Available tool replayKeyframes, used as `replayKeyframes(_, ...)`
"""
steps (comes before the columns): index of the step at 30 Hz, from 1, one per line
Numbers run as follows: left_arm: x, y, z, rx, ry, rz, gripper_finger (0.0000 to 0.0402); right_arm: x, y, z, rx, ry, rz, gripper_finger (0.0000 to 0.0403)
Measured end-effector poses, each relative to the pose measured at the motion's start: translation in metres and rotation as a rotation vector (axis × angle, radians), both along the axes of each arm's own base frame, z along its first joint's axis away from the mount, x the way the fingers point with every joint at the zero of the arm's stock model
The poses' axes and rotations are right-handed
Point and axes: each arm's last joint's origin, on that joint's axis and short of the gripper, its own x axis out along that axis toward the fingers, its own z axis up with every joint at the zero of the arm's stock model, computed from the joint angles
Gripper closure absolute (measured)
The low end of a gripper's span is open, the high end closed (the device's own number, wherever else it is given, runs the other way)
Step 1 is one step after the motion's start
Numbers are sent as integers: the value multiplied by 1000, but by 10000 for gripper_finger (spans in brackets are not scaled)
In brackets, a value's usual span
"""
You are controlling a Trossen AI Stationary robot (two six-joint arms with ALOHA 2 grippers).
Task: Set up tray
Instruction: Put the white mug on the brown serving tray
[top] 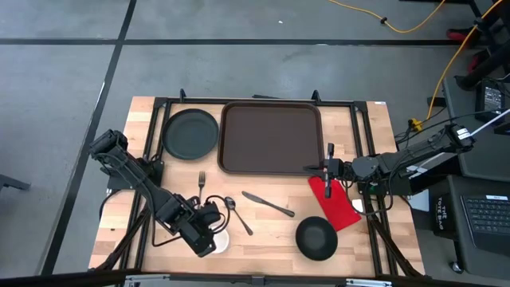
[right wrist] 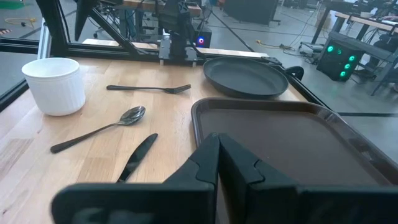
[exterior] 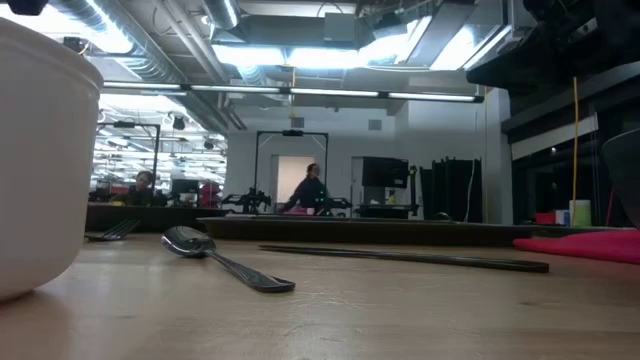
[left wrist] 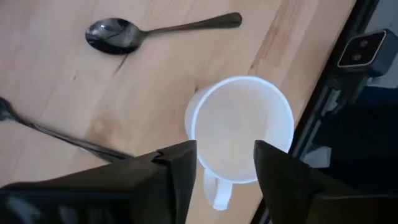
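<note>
hovering over the white mug [left wrist: 241, 127] near the table's front edge, the left gripper [left wrist: 224, 165] stood spread, fingers [left wrist: 180, 168] still above the rim, nothing held. seemed the opening grab; next called for closing on the mug and carrying it to the tray [top: 271, 135], bare at the back. right gripper [top: 327, 170] sat clenched at the tray's corner, over the napkin [top: 339, 203].

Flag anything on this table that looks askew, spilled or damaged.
Nothing spilled or broken. The metal knife and spoon lie at loose angles on the wood, and the red rectangular napkin sits skewed beside the empty dark brown plastic tray. The white mug stands upright.
</note>
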Motion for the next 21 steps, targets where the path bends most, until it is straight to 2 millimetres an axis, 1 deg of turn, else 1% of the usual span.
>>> replayKeyframes(4, 3, -1, -6, 46, -5, -3, 248, 0, 0, 0, 1, 0, -1, 389)
replayKeyframes(10, 15, -4, -29, 36, 104, -16, 248, 0, 0, 0, 2, 0, -1, 389)
replayKeyframes(15, 26, -2, -47, 71, 161, -66, 250, 0, 0, 0, 2, 0, -1, 389)
replayKeyframes(21, 34, 6, -51, 95, 169, -98, 250, 0, 0, 0, 2, 0, -1, 389)
